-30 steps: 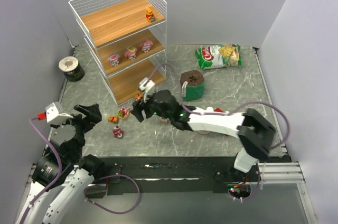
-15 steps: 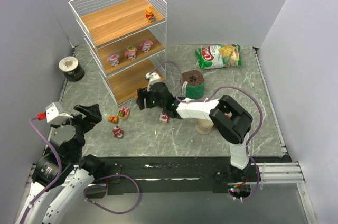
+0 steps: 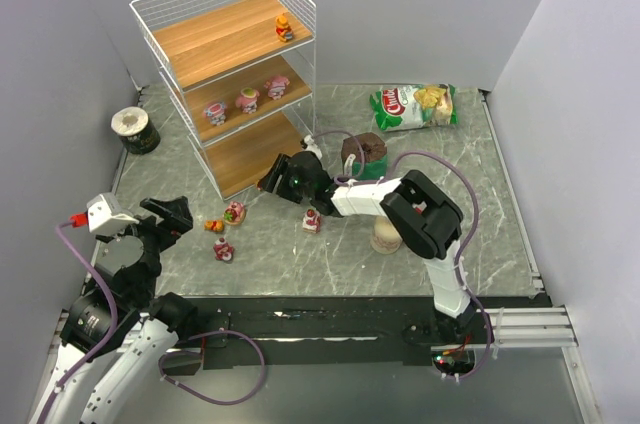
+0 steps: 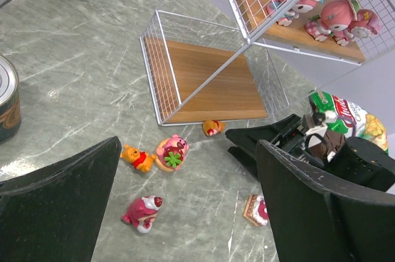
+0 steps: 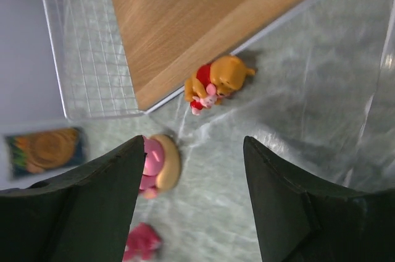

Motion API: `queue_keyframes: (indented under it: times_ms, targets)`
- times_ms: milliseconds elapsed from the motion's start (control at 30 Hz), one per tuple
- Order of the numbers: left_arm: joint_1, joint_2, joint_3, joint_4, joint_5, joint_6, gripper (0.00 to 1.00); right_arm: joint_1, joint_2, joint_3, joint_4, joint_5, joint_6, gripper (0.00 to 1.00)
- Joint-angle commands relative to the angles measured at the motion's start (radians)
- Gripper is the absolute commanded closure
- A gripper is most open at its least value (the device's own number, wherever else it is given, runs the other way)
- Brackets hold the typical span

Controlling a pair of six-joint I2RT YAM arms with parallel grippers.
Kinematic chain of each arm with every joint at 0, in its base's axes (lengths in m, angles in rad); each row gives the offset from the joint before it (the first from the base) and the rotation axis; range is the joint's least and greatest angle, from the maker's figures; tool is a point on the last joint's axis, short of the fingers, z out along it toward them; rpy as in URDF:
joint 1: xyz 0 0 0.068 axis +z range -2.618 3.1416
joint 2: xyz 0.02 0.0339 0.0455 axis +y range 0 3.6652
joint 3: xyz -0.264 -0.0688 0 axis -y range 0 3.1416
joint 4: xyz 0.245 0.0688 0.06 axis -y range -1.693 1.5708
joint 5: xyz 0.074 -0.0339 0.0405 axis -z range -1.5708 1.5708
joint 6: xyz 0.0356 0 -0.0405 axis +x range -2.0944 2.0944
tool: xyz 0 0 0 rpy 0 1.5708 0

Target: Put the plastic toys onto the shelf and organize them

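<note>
The shelf (image 3: 230, 74) holds an orange-yellow toy (image 3: 285, 28) on its top tier and three pink toys (image 3: 247, 99) on the middle tier. On the table lie a pink round toy (image 3: 234, 212), a small orange bear (image 3: 214, 226), a red-pink toy (image 3: 223, 250) and a red-and-white cake slice (image 3: 311, 221). An orange bear with a pink figure (image 5: 217, 81) lies at the bottom tier's front edge. My right gripper (image 5: 194, 144) hangs open and empty above it, also seen in the top view (image 3: 270, 182). My left gripper (image 4: 188, 151) is open and empty, raised at the near left.
A black can (image 3: 134, 130) stands left of the shelf. A chips bag (image 3: 415, 104) lies at the back. A green box with a brown top (image 3: 363, 161) and a cream bottle (image 3: 386, 234) stand beside my right arm. A tin (image 4: 6, 98) is at the left.
My right gripper has moved away from the loose toys toward the shelf's bottom tier, still open and empty. The left arm and the toys have not moved.
</note>
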Motion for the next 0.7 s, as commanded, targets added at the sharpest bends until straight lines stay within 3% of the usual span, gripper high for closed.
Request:
queue_keyframes:
  times_ms: [0,300,667]
  targets:
    - [-0.001,0.001,-0.001,0.031,0.011,0.016,0.04,-0.003,0.023,0.049,-0.038,0.032,0.268,0.29]
    - [-0.001,-0.017,-0.002,0.031,0.008,0.014,0.03,-0.006,0.100,0.111,-0.093,0.055,0.463,0.31]
    - [-0.001,-0.014,-0.003,0.031,0.008,0.014,0.04,-0.005,0.154,0.198,-0.179,0.113,0.529,0.34]
